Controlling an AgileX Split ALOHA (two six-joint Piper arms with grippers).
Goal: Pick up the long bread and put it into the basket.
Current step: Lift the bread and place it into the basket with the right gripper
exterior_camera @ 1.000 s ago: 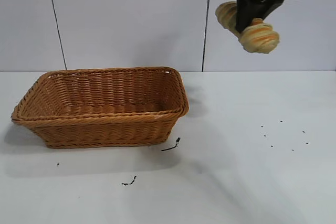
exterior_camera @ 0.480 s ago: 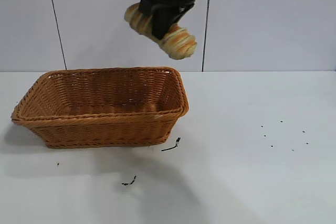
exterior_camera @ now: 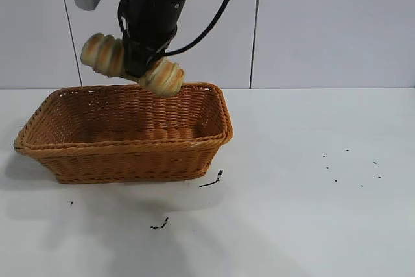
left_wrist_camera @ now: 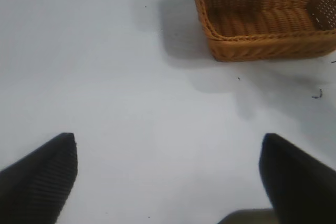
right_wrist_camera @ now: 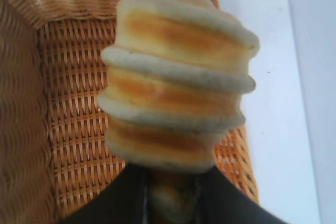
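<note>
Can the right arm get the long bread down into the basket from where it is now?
Probably yes: the right gripper holds the long bread over the basket, whose inside shows nothing lying in it.

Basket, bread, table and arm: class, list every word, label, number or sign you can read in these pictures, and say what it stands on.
None: no readable text on the basket, the bread, the table or the right arm. The dark specks on the table are bits, not letters.
</note>
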